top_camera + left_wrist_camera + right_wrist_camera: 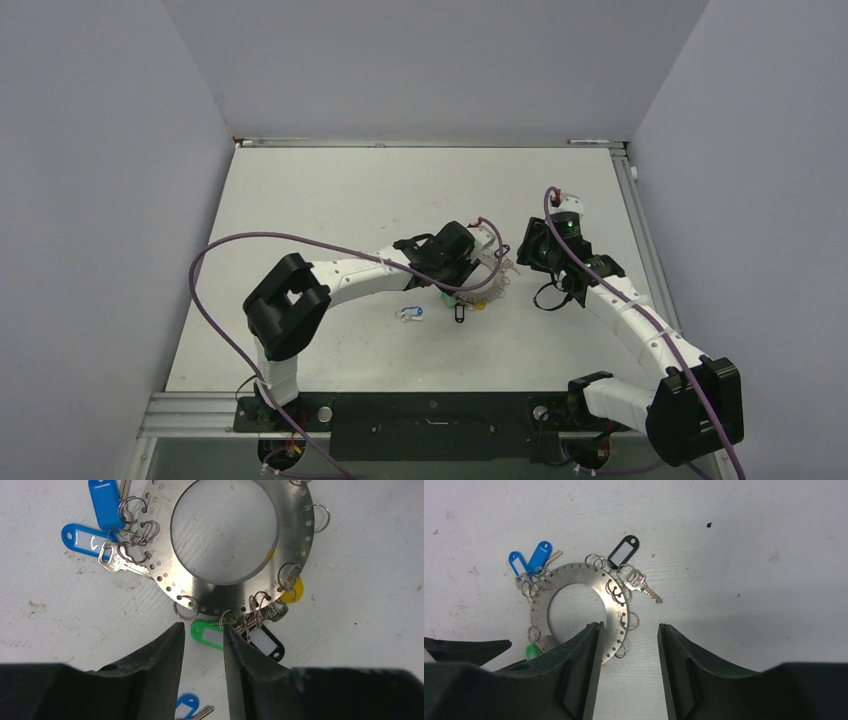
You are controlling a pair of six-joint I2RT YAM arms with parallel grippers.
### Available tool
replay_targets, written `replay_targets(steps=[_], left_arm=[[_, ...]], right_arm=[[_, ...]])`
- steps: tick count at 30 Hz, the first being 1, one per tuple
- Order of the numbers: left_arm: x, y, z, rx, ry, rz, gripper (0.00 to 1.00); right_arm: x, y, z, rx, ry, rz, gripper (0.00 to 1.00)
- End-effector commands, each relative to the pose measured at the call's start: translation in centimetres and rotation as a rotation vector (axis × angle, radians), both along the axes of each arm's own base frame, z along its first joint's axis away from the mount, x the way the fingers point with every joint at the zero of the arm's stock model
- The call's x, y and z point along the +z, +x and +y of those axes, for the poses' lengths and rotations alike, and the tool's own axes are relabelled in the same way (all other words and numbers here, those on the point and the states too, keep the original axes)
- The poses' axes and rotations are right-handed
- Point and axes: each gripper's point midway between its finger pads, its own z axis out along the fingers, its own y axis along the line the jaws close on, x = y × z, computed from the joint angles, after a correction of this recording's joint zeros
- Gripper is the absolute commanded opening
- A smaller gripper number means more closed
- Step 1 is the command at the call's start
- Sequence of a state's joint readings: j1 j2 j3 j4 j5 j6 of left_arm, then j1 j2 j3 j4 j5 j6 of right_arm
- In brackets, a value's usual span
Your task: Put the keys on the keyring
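The keyring [295, 540] lies flat on the tabletop [60, 630], just ahead of both tools. The loose key [192, 707], blue-tagged, lies apart from it, beneath the left tool [201, 630]. That tool gapes narrowly and holds nothing; the right tool [629, 627] stands wider, also empty.

Likely risks: the thin, smooth steel gives little edge to pinch and may skate away; fingers [160, 655] may snag the wire loops [186, 607]; the tools, close together, could collide.

The keyring is a brushed flat ring with holes along its rim. The tags [105, 500] are glossy plastic, and the tabletop is white and scuffed.
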State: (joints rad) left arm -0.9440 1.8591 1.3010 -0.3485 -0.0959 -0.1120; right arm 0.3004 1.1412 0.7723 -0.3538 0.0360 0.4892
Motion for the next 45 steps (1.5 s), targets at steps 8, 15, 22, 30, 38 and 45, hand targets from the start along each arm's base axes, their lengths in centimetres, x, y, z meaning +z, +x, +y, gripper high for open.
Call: replay_targets(steps=[8, 15, 22, 30, 38, 45], left_arm=[[-0.5, 1.3, -1.7, -0.006, -0.007, -0.027, 0.27], [-2.0, 1.6, -1.6, 0.001, 0.027, -0.025, 0.25], [-2.7, 2.1, -1.7, 0.005, 0.033, -0.03, 0.24], [-3.1, 2.4, -1.3, 0.008, 0.039, -0.026, 0.1], [-2.4, 2.2, -1.4, 0.009, 0.014, -0.017, 0.0], [0.4, 0.6, -2.3, -0.014, -0.135, 0.051, 0.0]], right_arm=[[0.6, -0.3, 0.0, 0.016, 0.018, -0.019, 0.45], [0.3, -0.6, 0.5, 0.038, 0.033, -0.005, 0.44], [0.3, -0.6, 0.6, 0.046, 0.039, -0.002, 0.44], [0.2, -0.6, 0.8, 0.054, 0.041, 0.0, 0.44], [0.1, -0.7, 0.9, 0.06, 0.044, 0.003, 0.44], [1.1, -1.0, 0.8, 0.066, 0.048, -0.016, 0.43]])
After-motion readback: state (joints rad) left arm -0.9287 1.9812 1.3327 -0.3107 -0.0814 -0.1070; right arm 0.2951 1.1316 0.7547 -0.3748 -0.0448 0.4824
